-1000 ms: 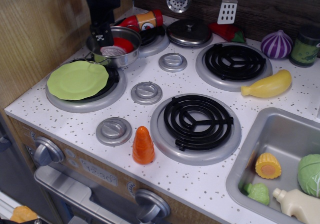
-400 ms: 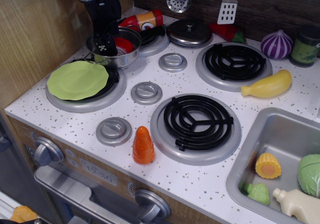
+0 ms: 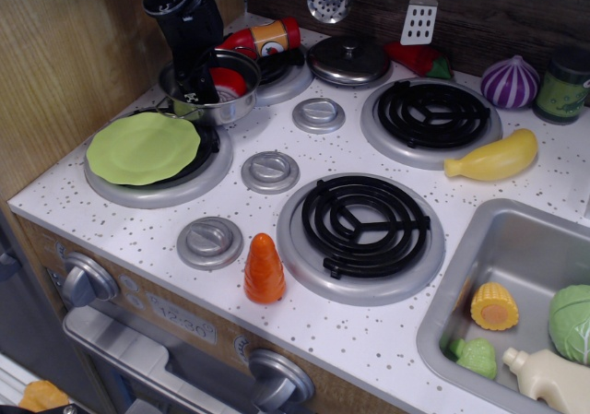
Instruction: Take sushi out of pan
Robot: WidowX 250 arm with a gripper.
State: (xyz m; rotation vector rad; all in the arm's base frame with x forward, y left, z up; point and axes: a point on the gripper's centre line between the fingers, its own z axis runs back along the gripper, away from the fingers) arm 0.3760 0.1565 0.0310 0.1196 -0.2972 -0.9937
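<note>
The pan [image 3: 230, 110], a small shiny steel pot, stands at the back left of the stove top. The sushi [image 3: 230, 82] lies inside it; only part of its red top and white band shows beside the gripper. My black gripper [image 3: 198, 93] reaches down into the pan from above, its fingertips low inside on the left of the sushi. The fingers hide most of the sushi. I cannot tell whether the jaws are open or closed on it.
A green plate [image 3: 143, 145] lies on the front left burner. A red-and-yellow bottle [image 3: 263, 38] and a steel lid [image 3: 348, 59] sit behind the pan. An orange carrot [image 3: 265, 268] stands at the front. A sink [image 3: 502, 239] with toy food is at the right.
The gripper has gone down from above the pan's rim into the pan and tilted a little. The white band of the sushi is now partly covered.
</note>
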